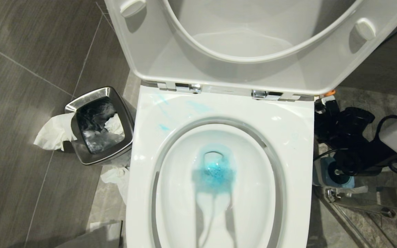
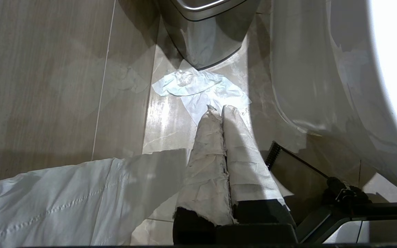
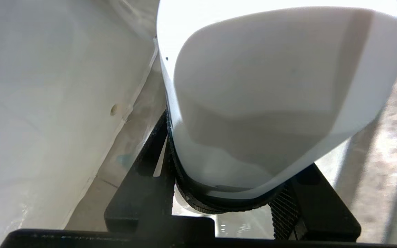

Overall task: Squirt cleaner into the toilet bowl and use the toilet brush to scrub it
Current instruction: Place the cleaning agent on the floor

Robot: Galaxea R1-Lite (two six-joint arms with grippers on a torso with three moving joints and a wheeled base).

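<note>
The toilet bowl fills the middle of the head view, seat and lid raised. Blue cleaner pools at its bottom, and pale blue smears mark the back rim. My right gripper is shut on a wide white plastic bottle, low beside the toilet's right outer wall. My right arm shows black there in the head view. I cannot make out the toilet brush; its blue-grey holder is partly behind the arm. My left gripper, fingers wrapped in white, is shut and empty above the floor.
A small steel bin with a dark liner stands left of the toilet, with white tissue hanging from it and more tissue on the floor. Steel fittings lie on the floor at the right. Grey floor tiles stretch to the left.
</note>
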